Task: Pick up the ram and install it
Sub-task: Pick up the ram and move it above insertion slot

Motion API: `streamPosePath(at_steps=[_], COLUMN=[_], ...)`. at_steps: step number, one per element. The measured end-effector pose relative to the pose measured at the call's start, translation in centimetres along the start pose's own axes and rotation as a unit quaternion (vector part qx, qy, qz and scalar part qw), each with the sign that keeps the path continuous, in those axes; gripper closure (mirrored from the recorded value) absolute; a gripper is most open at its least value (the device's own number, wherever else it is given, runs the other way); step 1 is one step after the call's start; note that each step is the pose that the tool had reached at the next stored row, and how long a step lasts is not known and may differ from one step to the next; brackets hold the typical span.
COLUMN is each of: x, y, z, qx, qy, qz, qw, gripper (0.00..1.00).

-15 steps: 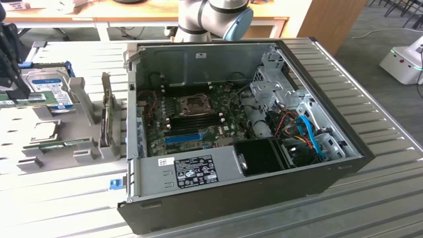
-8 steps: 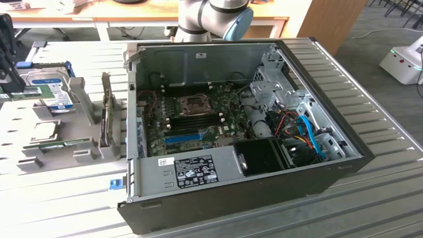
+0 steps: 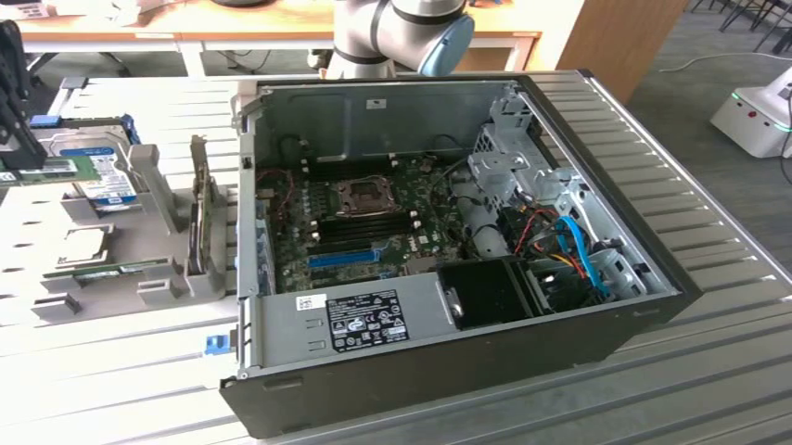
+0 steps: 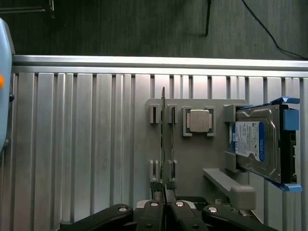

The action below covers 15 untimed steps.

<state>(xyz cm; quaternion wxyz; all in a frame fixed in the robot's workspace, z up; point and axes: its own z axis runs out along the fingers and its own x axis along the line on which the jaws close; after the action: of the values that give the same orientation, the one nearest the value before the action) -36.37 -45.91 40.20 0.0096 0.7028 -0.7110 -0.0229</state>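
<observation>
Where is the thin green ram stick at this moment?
The thin green ram stick is held in the gripper's fingers above the grey slotted tray at the exterior view's left, outside the open black computer case.

The case point(image 3: 495, 380) is open upward, with cables point(image 3: 572, 246) crowding the exterior view's right. On the tray point(image 4: 192, 168), another upright ram point(image 4: 163, 139) stick has the CPU point(image 4: 199, 120) just beside it and open table point(image 4: 72, 144) on its other side.
</observation>
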Motion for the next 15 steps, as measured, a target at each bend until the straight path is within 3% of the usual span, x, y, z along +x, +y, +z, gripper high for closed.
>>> streamPosePath(at_steps=[15], x=[-0.1], y=[-3.77], z=[-0.16], qx=[-0.0002], qy=[-0.0001], qz=[0.0], qw=[1.0], gripper=[0.88])
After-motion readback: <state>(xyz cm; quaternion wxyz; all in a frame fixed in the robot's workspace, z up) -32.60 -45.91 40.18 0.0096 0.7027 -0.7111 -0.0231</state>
